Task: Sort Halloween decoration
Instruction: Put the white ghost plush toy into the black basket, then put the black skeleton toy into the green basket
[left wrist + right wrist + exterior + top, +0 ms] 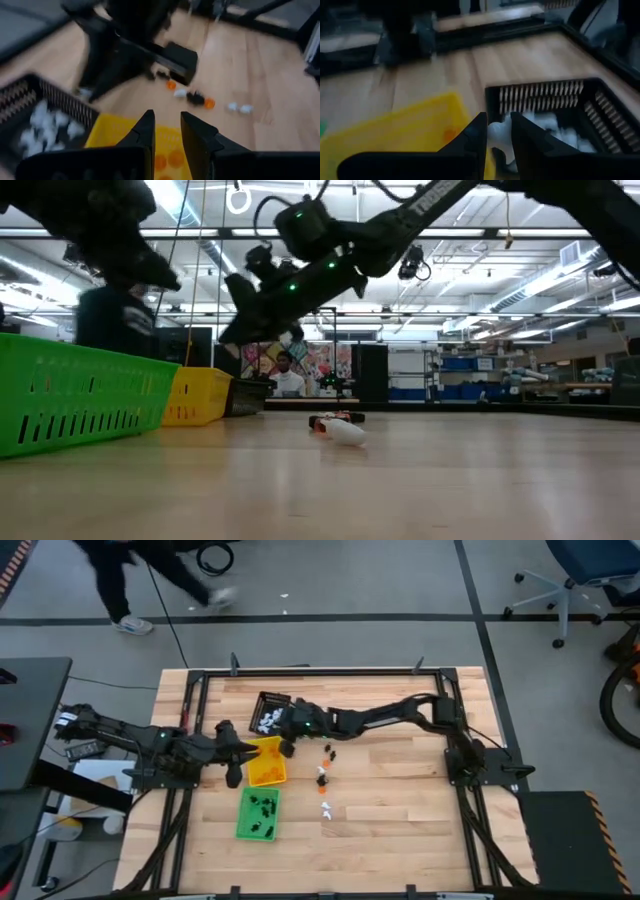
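The Halloween decoration is tiny trinkets. White ones lie in the black tray [268, 705], orange ones in the yellow tray [266, 768], black ones in the green tray [257, 815]. Several loose ones [323, 778] lie on the wood. My right gripper [498, 131] hangs over the near corner of the black tray [545, 100], beside the yellow tray [395, 130], shut on a white trinket [500, 137]. My left gripper [167, 125] hovers over the yellow tray [115, 131], its fingers a little apart with nothing seen between them. My right gripper pinches a white trinket [501, 142] between its two fingers. It comes in slanting downward from the table's right side. The trinket is lifted clear of the table, above the black tray's corner. Which part of the trinket the fingers are on cannot be told.
The three trays stand close together left of the table's middle. My right arm [400, 712] stretches across the far half of the table. A white trinket [345, 434] lies on open wood to the right of the trays. A person [120, 580] walks on the floor beyond the far edge.
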Controlling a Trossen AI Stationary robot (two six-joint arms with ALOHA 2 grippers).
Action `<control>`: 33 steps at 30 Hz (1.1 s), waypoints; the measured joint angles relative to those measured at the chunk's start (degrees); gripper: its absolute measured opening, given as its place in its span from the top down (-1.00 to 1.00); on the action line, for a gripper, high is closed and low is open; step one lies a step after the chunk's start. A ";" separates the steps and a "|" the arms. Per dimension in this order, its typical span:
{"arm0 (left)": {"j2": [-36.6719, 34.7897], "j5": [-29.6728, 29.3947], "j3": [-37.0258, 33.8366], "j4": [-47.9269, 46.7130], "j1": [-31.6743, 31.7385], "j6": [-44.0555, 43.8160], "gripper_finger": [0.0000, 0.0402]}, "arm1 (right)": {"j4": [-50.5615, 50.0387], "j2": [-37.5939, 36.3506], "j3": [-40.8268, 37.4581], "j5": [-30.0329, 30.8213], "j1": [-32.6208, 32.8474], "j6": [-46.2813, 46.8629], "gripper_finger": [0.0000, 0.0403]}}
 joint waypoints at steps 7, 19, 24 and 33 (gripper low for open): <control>0.39 -0.11 -0.65 -5.90 -2.84 -9.15 0.66 | -5.49 8.20 11.71 -0.52 -2.11 -0.04 0.59; 0.37 -3.16 -1.74 -6.39 -6.32 -13.33 0.66 | -10.27 8.13 14.58 -5.12 -3.80 -1.04 0.25; 0.37 -3.28 -1.76 -6.41 -6.31 -13.00 0.66 | -17.50 6.52 14.56 -3.15 -2.79 -2.82 0.24; 0.37 -10.08 -1.78 -5.27 -5.70 -5.53 0.66 | -32.81 0.70 13.02 3.93 0.25 -4.47 0.23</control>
